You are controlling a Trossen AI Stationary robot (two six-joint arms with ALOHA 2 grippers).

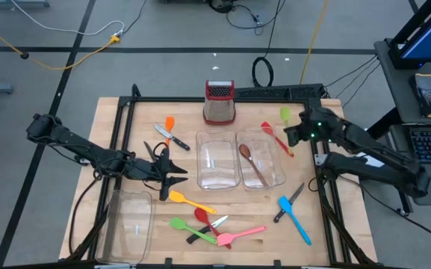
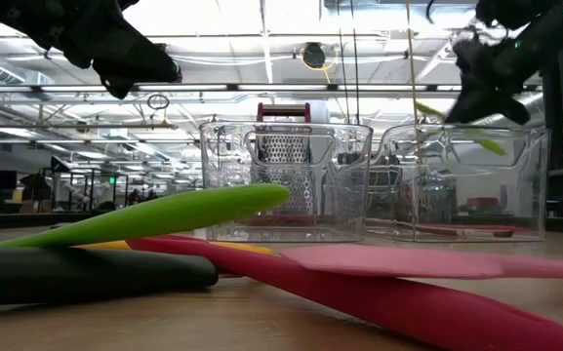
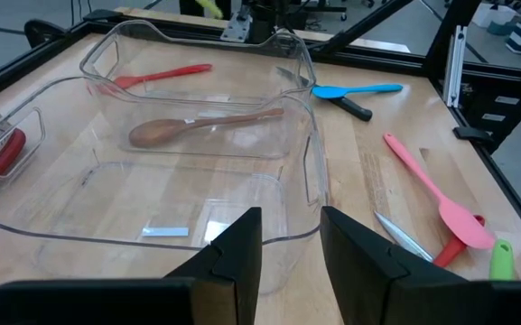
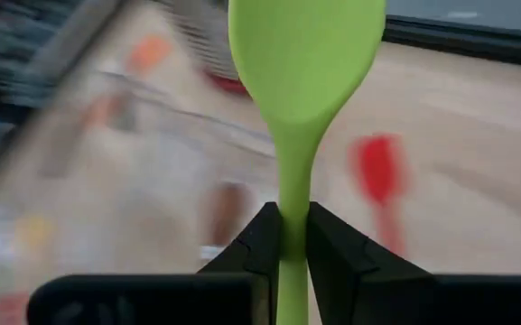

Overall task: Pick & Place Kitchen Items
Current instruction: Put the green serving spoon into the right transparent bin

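The right gripper (image 4: 285, 236) hangs above the surface near its right edge, just beside the right-hand clear tray (image 1: 262, 158), with its jaws clamped on the handle of a light green spoon (image 4: 303, 54) whose bowl sticks out ahead of the fingers; in the high view the spoon (image 1: 284, 115) shows off the surface, between the gripper and the far edge. The left gripper (image 3: 289, 236) hangs well above the surface toward the left edge, pointing at the left-hand clear tray (image 1: 216, 161), its jaws standing partly open with nothing between them. A brown wooden spoon (image 1: 252, 162) lies inside the right-hand tray, and a red spatula (image 1: 276, 137) rests along that tray's right wall. Near the far edge stands the metal grater (image 1: 219, 102) with a red top, and left of it lie an orange utensil (image 1: 169, 124) and a black-handled knife (image 1: 172, 137). A third clear tray (image 1: 128, 223) sits at the near left corner. Along the near edge lie a yellow spatula (image 1: 189, 200), a green spatula (image 1: 191, 228), a red spoon (image 1: 202, 217), a pink spatula (image 1: 241, 235) and a second knife (image 1: 208, 228), close together and partly crossing. Toward the near right corner a blue spatula (image 1: 295, 220) lies beside another black-handled knife (image 1: 287, 202).
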